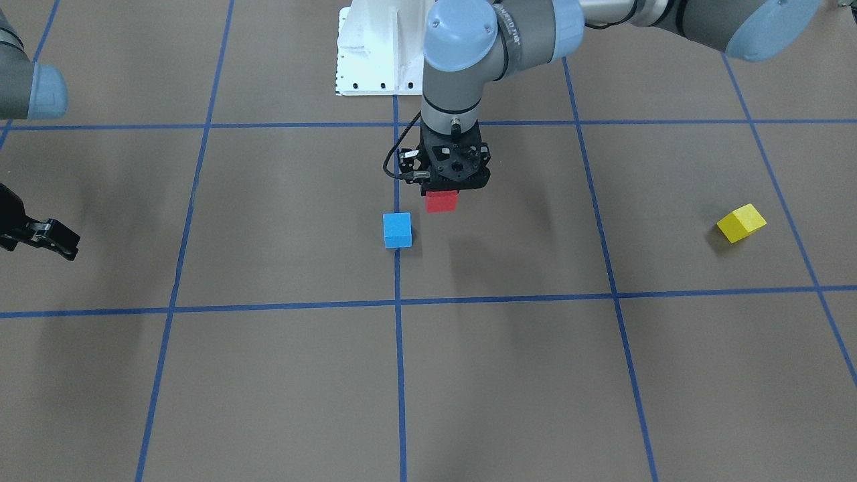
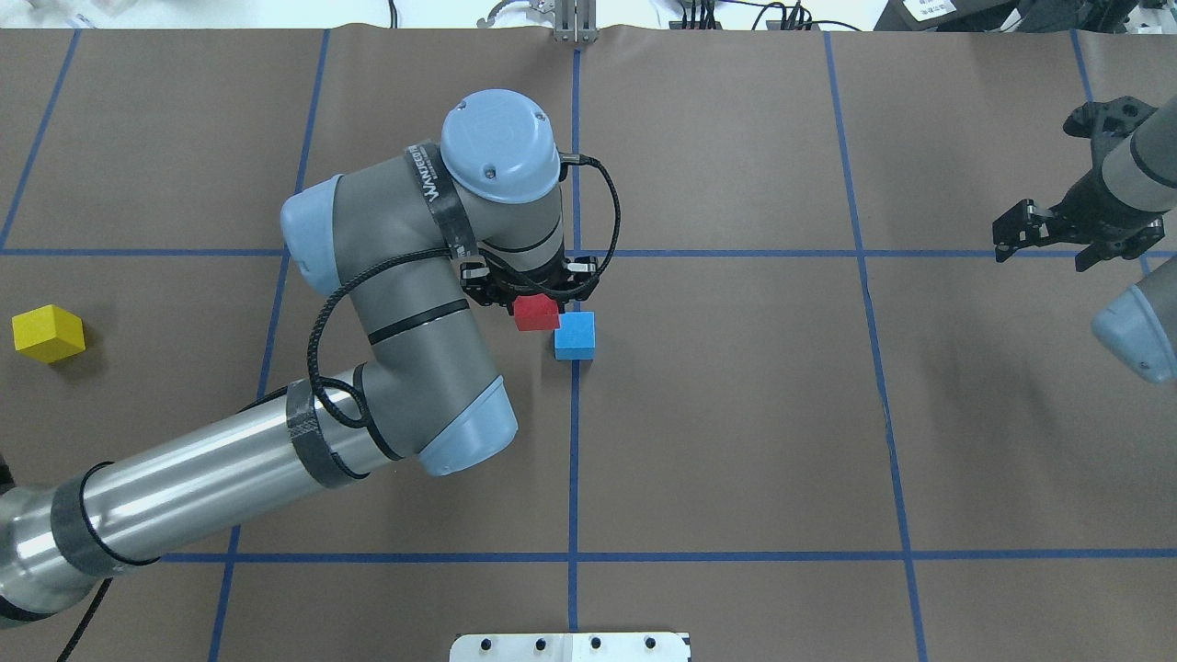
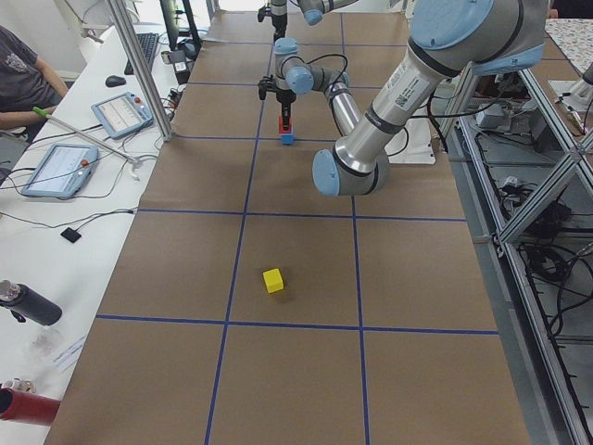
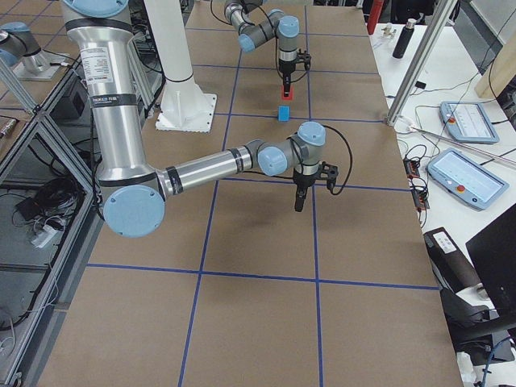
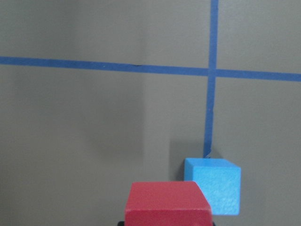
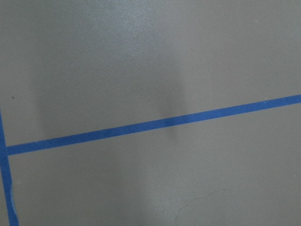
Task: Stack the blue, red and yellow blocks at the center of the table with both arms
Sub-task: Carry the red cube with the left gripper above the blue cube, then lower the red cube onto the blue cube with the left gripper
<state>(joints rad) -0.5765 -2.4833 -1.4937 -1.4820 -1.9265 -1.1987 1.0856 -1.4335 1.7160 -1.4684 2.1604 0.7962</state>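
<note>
My left gripper is shut on the red block, which hangs a little above the table. The light blue block rests on the centre tape line, just beside and below the red one; they do not touch. In the left wrist view the red block fills the bottom edge with the blue block to its right. The yellow block lies alone far out on the left arm's side. My right gripper hovers far off on the other side, apparently open and holding nothing.
The white bolted pedestal stands at the robot's edge of the table. In the exterior left view a side bench holds tablets and a person's arm rests there. The same bench with tablets shows in the exterior right view.
</note>
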